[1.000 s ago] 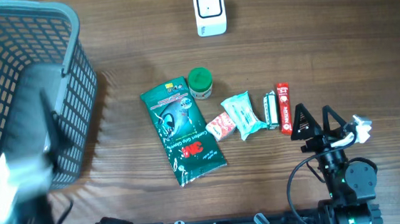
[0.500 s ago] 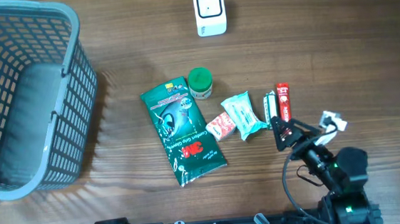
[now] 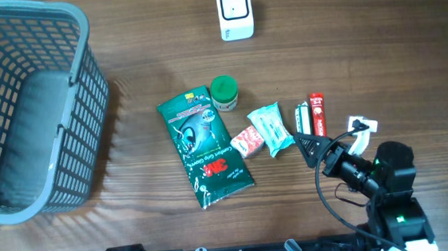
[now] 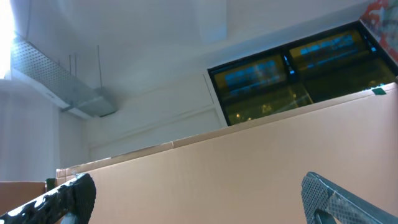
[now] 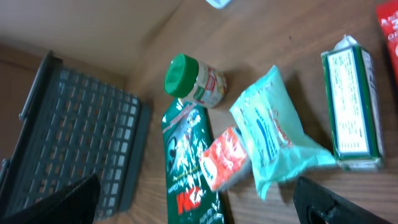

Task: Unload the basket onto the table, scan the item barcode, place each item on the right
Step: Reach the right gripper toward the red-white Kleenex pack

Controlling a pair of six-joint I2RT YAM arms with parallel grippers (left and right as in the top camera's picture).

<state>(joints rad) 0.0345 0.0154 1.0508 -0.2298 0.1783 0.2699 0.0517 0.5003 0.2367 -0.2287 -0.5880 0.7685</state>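
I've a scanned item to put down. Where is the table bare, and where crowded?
Bare wood lies between the basket and the green pouch, and between the scanner and the green-lidded jar. Crowded: the row from pouch to red stick, packets nearly touching.

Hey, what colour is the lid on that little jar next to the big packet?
Green. The lid shows best in the right wrist view, on the jar lying on its side.

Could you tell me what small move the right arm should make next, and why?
Probably ease the right gripper forward and down toward the teal packet. Its jaws stand open and empty, no item is lifted, and in the wrist view that packet lies roughly between the fingers, ahead of them. The white scanner sits at the far side of the table.
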